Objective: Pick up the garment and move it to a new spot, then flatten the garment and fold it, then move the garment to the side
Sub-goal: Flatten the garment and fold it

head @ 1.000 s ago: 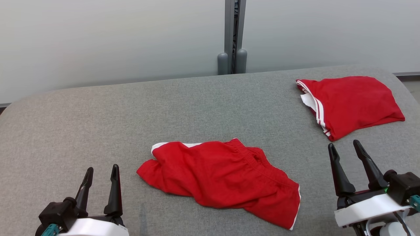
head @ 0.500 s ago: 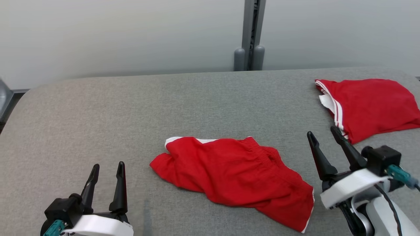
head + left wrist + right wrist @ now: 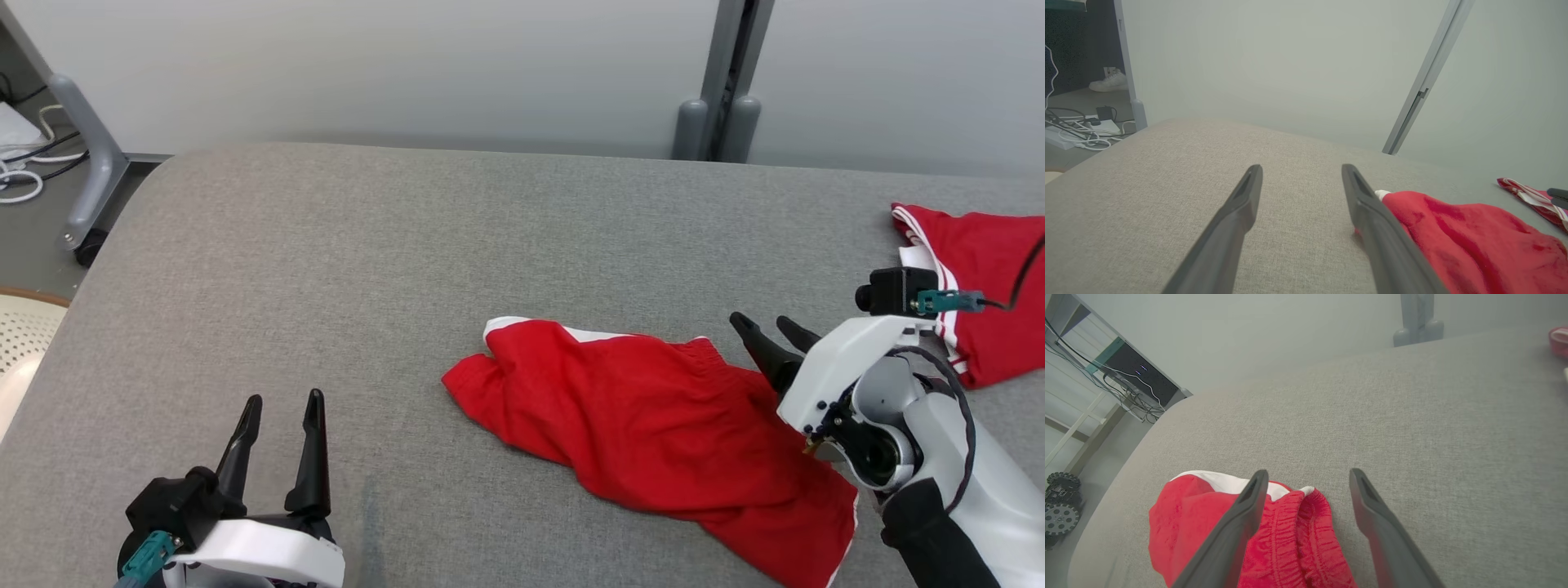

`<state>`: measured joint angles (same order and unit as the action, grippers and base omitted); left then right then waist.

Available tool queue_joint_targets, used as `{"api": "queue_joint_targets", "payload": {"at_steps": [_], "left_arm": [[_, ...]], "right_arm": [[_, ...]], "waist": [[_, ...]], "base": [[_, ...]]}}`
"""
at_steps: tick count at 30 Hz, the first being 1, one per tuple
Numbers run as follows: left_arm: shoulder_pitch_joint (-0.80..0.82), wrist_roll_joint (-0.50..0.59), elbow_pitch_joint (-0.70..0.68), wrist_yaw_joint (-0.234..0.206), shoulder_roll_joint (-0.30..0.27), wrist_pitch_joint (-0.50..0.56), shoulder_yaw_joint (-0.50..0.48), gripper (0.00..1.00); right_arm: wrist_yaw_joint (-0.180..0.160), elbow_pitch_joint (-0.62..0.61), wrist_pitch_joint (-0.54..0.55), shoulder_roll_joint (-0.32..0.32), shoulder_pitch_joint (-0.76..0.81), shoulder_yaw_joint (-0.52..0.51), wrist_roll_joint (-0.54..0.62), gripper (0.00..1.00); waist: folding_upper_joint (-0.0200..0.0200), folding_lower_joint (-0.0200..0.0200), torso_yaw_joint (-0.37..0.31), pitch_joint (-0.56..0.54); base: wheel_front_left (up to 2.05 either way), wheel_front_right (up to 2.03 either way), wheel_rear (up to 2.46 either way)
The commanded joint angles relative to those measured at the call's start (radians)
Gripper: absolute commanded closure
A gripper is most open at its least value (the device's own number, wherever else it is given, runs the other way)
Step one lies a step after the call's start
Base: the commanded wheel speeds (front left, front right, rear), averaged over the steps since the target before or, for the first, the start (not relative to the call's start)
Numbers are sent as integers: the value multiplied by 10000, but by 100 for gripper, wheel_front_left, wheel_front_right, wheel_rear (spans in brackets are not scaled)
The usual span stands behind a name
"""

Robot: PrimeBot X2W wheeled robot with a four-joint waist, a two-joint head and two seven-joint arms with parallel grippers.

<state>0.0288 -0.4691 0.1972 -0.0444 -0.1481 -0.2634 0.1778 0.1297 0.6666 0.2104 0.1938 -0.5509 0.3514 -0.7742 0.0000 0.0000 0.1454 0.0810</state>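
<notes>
1. Roughly central, toward the near right: garment (image 3: 653,416), red shorts with white trim, lying crumpled on the grey fabric surface (image 3: 367,245).
2. Item: right pincer (image 3: 763,320). Its jaws are spread wide and hold nothing. It hangs at the garment's right end, by the gathered elastic waistband. In the right wrist view one finger crosses the waistband while the other lies over bare surface just beside it. Whether either finger touches the cloth cannot be told.
3. Item: left pincer (image 3: 283,398). Its jaws are spread wide and empty. It is at the near left, well apart from the garment, whose white-edged end faces it. In the left wrist view the red cloth lies off to the right of the fingers.
4. Item: folded red garment (image 3: 988,269) with white stripes, at the far right of the surface, apart from the crumpled one and partly behind the right arm.
</notes>
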Motion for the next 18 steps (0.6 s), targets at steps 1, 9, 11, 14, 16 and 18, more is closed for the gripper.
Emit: {"api": "queue_joint_targets", "payload": {"at_steps": [1,9,11,14,16,18], "left_arm": [[129,46,22,60,-21,-13,-45,0],[204,144,139,170,170,-13,-111,0],[178,173,172,163,181,-13,-151,0],[181,217,203,227,222,-13,-180,0],[192,233,212,248,225,-13,-203,0],[228,255,230,261,240,-13,-242,0]], "right_arm": [[24,304,457,-16,-235,-39,-155,0],[24,2148,2519,-305,-1479,-37,-188,0],[24,2475,2790,-417,-1585,-67,-251,0],[24,2900,3102,-559,-1705,-86,-203,0],[24,3037,3142,-625,-1754,-106,-191,0],[24,3135,3091,-732,-1823,-128,-164,0]], "waist": [[0,0,153,29],[0,0,606,72],[0,0,683,83],[0,0,762,102],[0,0,783,108],[0,0,814,122]], "base": [[0,0,0],[0,0,0],[0,0,0],[0,0,0],[0,0,0],[0,0,0]]}}
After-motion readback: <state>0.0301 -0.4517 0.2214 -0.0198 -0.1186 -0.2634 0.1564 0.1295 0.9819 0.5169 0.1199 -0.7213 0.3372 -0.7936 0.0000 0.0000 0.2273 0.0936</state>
